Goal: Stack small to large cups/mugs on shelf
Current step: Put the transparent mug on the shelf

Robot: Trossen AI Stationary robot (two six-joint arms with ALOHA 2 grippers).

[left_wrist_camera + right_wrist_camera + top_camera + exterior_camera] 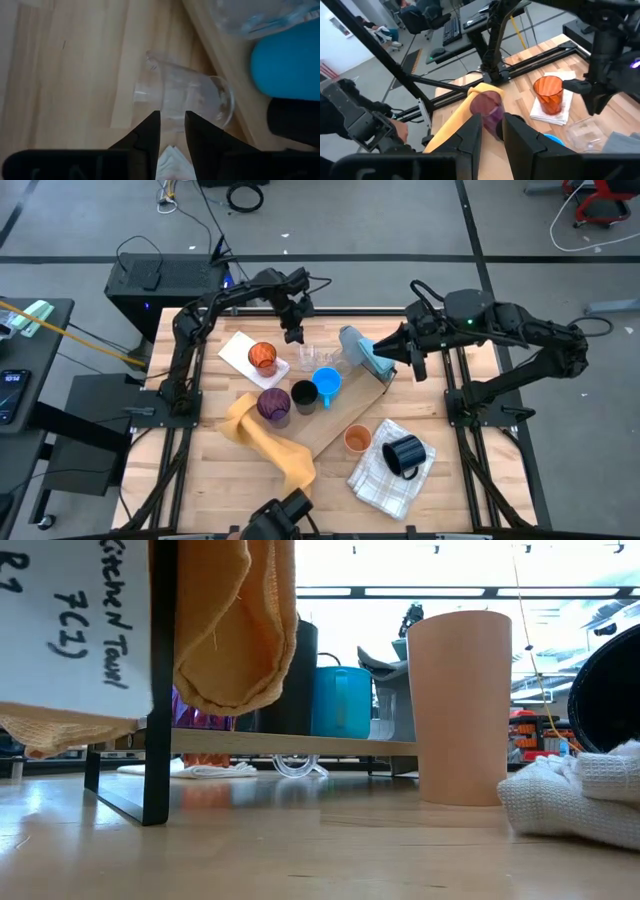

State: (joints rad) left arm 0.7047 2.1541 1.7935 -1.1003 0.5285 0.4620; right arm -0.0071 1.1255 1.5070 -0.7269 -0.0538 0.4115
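Wooden table [200, 480] carries everything, and a low wooden shelf [345, 420] runs slantwise across its middle. On the shelf, from the left gripper's side down, stand a blue mug [327, 383], a black cup [304, 395] touching it, and a purple cup [274, 406] at the end, where a yellow towel [268, 442] hangs off the shelf's corner. A checked cloth [385, 472] lies beyond the shelf, well away from both grippers, with a navy mug [404, 455] on it and an orange cup [357, 439] upright just beside it. A blue-grey cloth [362, 350] sits at the shelf's other end, just under the right gripper [413, 361]. That gripper hangs above the table, holding nothing, its fingers [470, 135] parted by a narrow gap. A white napkin [250, 355] near the left gripper [294, 332] bears a red-tinted cup [263, 358], upright. The left gripper points down at the table; its fingers [150, 127] stand a little apart, with nothing between them. Just past their tips a clear cup [182, 97] lies on its side on the bare wood, its mouth towards the shelf edge, not touching the fingers. A second clear cup [336, 358] sits close beside it, next to the blue mug.
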